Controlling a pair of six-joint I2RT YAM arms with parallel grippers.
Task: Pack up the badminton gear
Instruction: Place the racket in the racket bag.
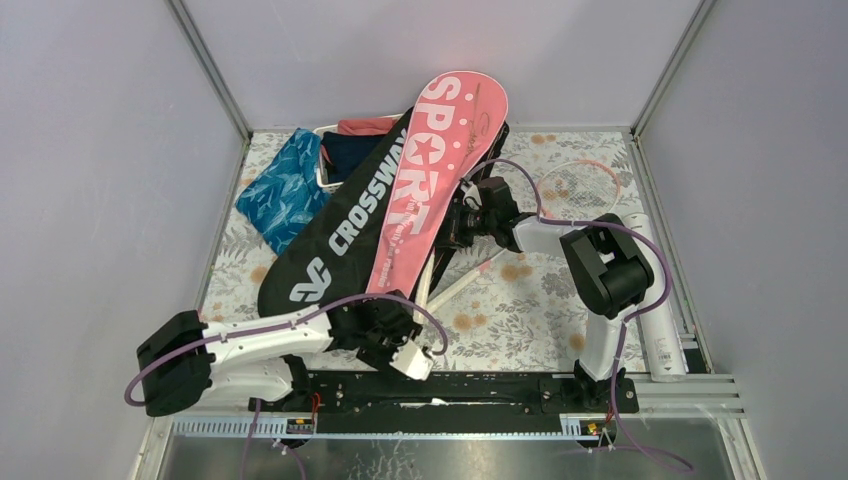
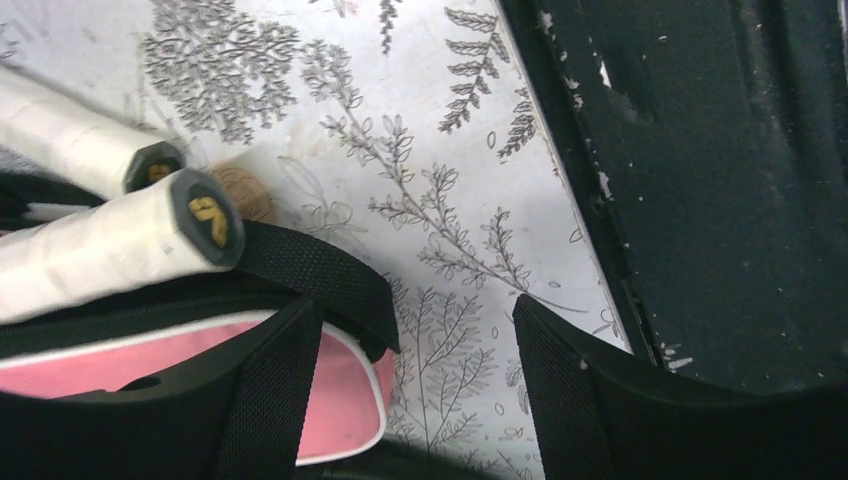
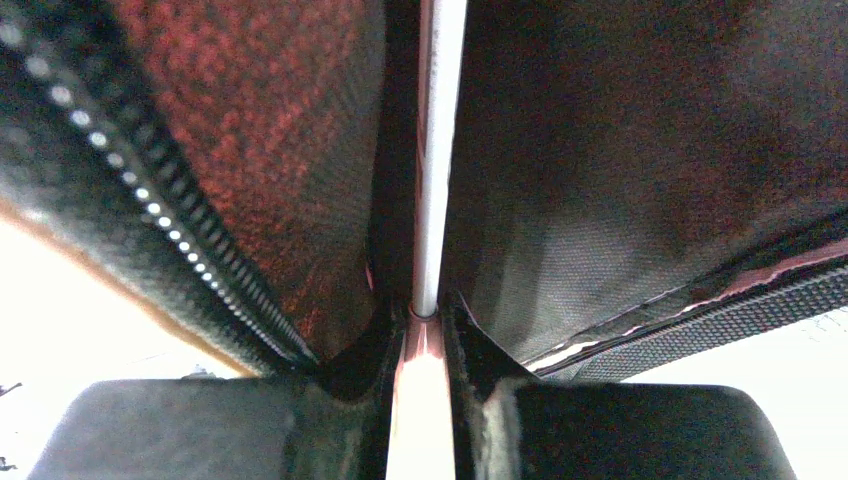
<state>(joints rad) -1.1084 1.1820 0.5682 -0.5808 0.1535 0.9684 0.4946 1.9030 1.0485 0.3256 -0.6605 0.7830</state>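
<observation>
From above: a pink "SPORT" bag [image 1: 430, 190] lies across a black "CROSSWAY" bag [image 1: 345, 225] on the patterned counter [image 1: 520, 320]. Their far ends rest over a white basket [image 1: 323, 178]. A white shuttlecock tube [image 1: 660, 320] lies unpacked at the right edge.

Left wrist view: the left fingers [image 2: 275, 390] are spread apart and hold nothing. They hover over the pink bag's near end, with two white racket handles [image 2: 110, 245] just beside.

Right wrist view: the right fingers [image 3: 200, 430] are clenched on a thin racket shaft [image 3: 432, 180] between bag walls (the overhead view hides this grip under the pink bag).

Risk: nothing steadies the bag, so a push could slide it or snag the racket on the zip [image 3: 150, 215].
</observation>
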